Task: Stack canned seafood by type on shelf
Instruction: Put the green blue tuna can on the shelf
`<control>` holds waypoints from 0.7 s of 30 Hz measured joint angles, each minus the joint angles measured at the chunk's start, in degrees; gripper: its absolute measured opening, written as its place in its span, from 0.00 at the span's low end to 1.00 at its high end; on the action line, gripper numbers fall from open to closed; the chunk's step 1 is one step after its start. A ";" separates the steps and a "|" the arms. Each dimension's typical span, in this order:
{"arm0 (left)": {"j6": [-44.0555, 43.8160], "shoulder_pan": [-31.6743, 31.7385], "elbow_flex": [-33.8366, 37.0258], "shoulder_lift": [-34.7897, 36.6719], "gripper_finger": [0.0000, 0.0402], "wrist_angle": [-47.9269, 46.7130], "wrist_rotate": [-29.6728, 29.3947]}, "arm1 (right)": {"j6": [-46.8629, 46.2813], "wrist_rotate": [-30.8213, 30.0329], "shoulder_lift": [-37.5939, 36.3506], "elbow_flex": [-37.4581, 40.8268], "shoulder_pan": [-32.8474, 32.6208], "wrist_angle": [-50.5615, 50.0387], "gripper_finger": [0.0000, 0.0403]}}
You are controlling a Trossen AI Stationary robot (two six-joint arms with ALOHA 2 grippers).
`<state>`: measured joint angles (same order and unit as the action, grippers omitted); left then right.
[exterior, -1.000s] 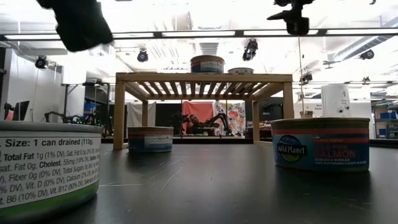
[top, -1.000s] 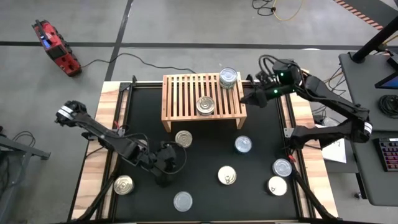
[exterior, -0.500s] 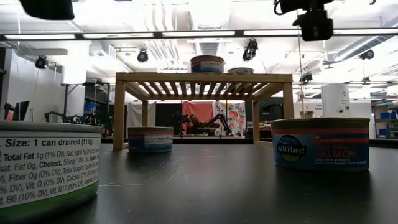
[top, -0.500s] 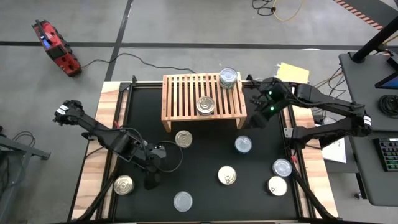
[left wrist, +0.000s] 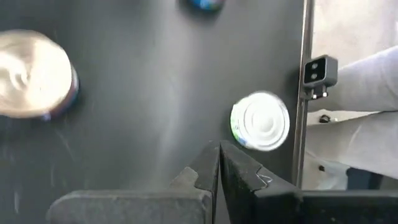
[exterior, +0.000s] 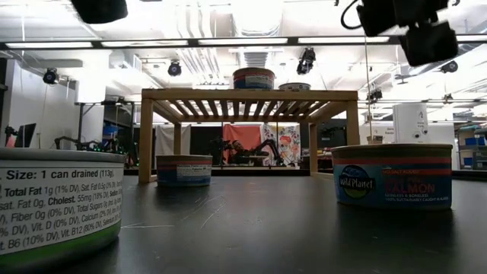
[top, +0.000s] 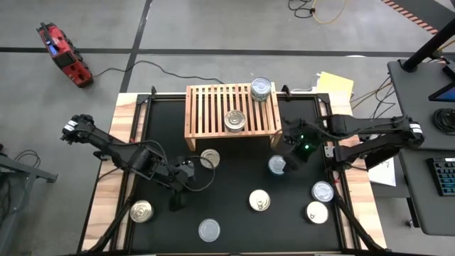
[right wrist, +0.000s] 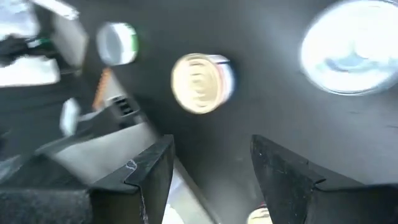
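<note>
From above, two cans sit on the shelf; the rest lie on the black mat in front of it. The right gripper, fingers parted and empty, hangs by the shelf's right front corner, next to a silver-lidded can. The left gripper is pressed shut, empty, left of the shelf's front. Only the low view shows a can's salmon label.

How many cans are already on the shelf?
2: one can at the shelf's back right corner, another near its middle front. Seven more sit on the table; none appears hidden.
</note>
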<state>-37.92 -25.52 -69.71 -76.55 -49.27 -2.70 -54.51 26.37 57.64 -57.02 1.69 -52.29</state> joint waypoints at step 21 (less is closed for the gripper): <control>17.38 3.51 3.28 0.51 0.00 16.90 -10.32 | 2.06 -21.24 4.18 18.22 -3.82 16.71 0.41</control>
<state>-20.54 -22.01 -66.43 -76.05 -32.38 -13.02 -52.45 5.13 61.82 -38.79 -2.13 -35.58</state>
